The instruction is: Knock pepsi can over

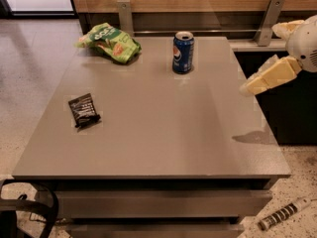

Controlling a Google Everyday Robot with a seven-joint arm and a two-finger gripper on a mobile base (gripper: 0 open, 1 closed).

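Note:
The pepsi can (183,52) is blue with a silver top rim and stands upright near the far edge of the grey table (163,133), a little right of centre. My gripper (265,77) is cream-coloured and hangs above the table's right edge. It is to the right of the can, a little nearer than it, and well apart from it. It casts a shadow on the table's right side.
A green snack bag (110,42) lies at the table's far left. A dark flat wrapper (83,110) lies on the left side. A wooden wall with metal brackets (267,20) runs behind the table. A dark counter stands at the right. A striped object (281,215) lies on the floor.

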